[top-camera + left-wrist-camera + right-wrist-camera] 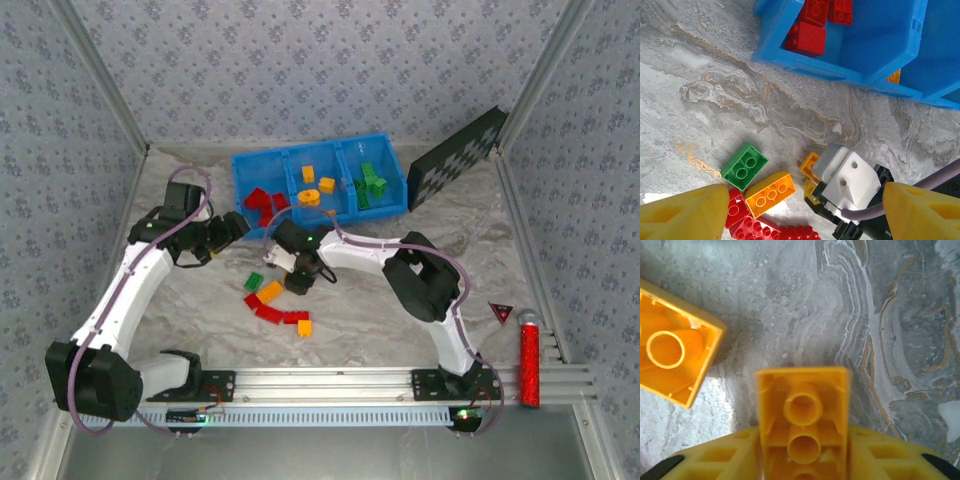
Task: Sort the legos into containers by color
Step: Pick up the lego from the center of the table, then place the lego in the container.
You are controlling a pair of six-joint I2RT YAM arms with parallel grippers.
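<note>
right gripper pinches an orange-yellow brick (hollow side to camera), bound, i judge, for the blue tray; left gripper gapes wide.

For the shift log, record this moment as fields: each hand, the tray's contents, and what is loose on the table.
left hand: open, empty, by the tray's left end
right hand: shut on an orange-yellow brick, beside the loose cluster
blue tray: red bricks left, orange-yellow bricks middle, green bricks right
loose legos: green, orange-yellow and red, clustered on the table
</note>
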